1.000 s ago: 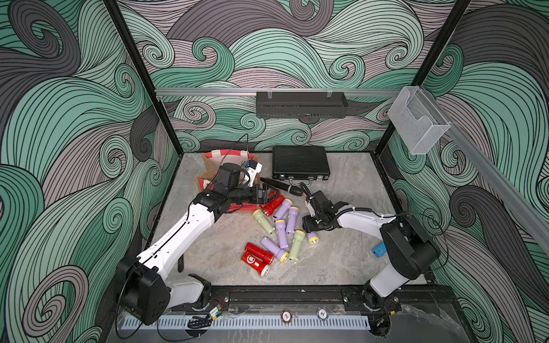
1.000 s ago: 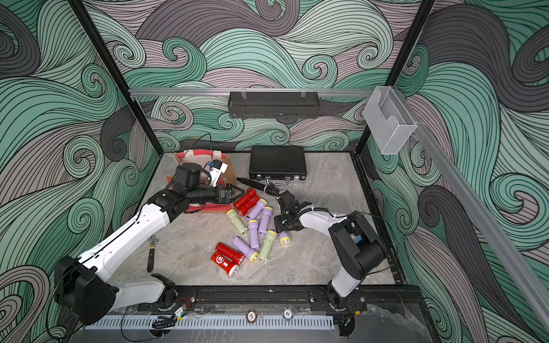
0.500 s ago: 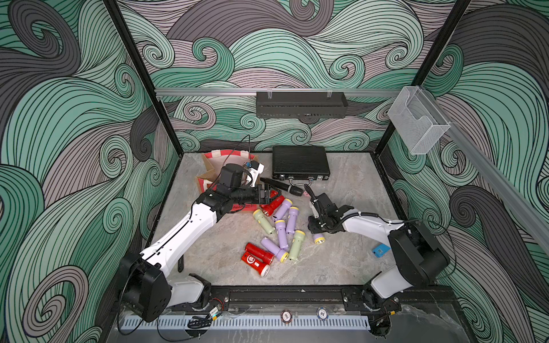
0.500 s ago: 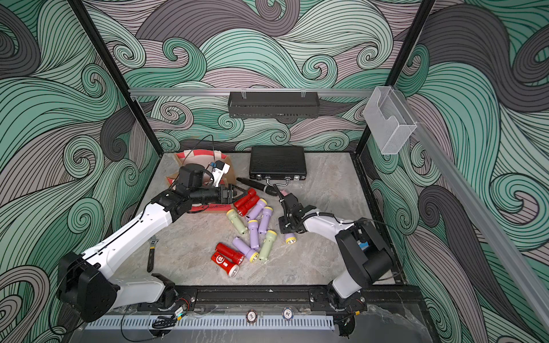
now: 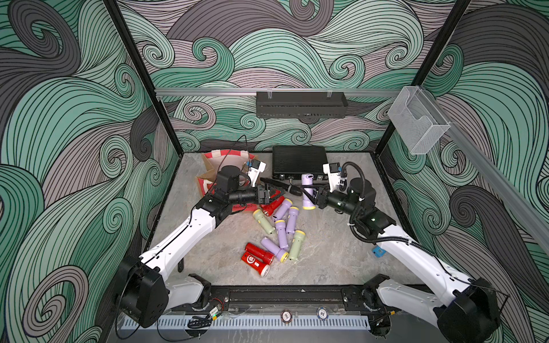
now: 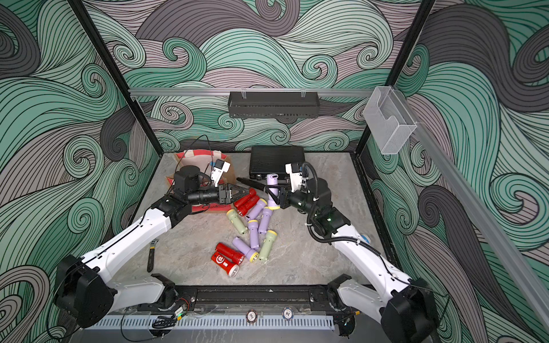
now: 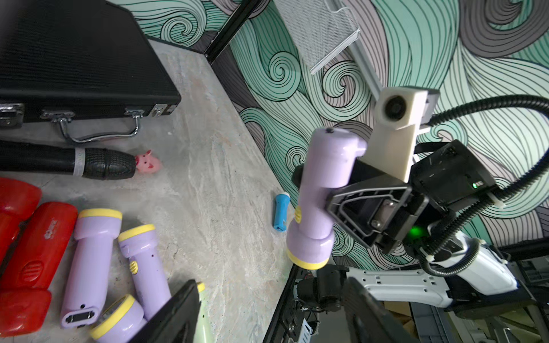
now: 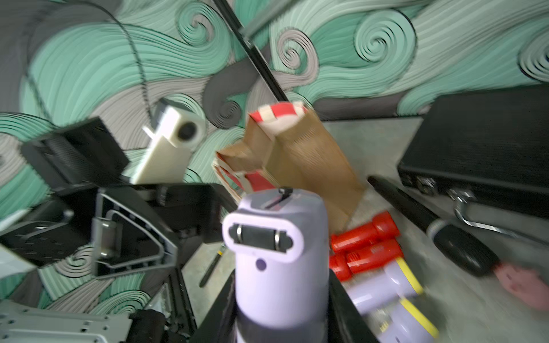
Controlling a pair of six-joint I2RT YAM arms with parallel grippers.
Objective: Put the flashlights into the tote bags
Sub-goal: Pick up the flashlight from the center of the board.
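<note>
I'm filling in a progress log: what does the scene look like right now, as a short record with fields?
right gripper: shut on lilac plastic flashlight with yellow head, held off the table, head down
left gripper: open, empty, facing the held flashlight
tote bag: boxy, red front, brown sides, standing at the back by the left arm
loose flashlights: red, lilac and pale green pile on the grey tabletop
small blue flashlight: lying apart, near the right arm
</note>
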